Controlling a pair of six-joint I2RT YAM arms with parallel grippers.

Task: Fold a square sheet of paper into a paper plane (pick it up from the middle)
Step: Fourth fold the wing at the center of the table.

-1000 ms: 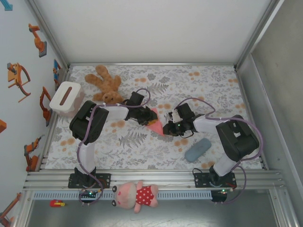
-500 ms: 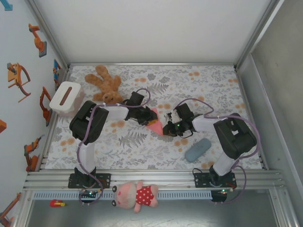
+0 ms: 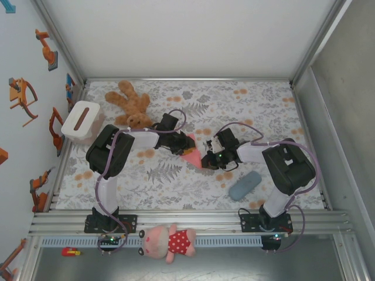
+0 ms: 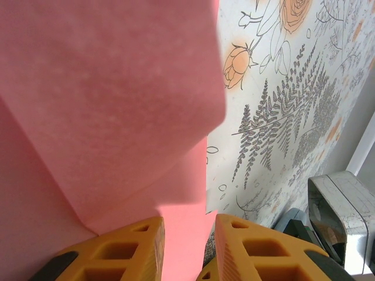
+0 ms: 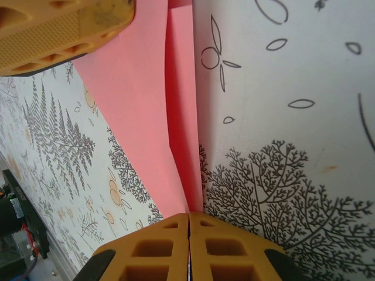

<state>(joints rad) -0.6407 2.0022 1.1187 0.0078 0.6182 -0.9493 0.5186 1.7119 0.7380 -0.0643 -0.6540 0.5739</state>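
The salmon-pink paper (image 3: 192, 155) lies folded on the flowered table between my two grippers, a narrow shape with a centre crease (image 5: 176, 117). My right gripper (image 5: 189, 215) (image 3: 208, 158) is shut on its pointed end, fingertips pressed together. My left gripper (image 4: 187, 225) (image 3: 185, 144) stands at the paper's other side with its orange fingers (image 4: 126, 249) apart. A strip of the pink paper (image 4: 117, 105) runs through the gap between them without being pinched. One left finger (image 5: 58, 26) shows resting over the paper in the right wrist view.
A brown teddy bear (image 3: 129, 105) lies at the back left beside a white box (image 3: 82, 122). A grey-blue pouch (image 3: 245, 185) rests near the right arm. A pink plush toy (image 3: 170, 241) sits on the front rail.
My right gripper has closed on the paper's tip, and the right arm has edged a little to the left. The left fingers have eased slightly apart.
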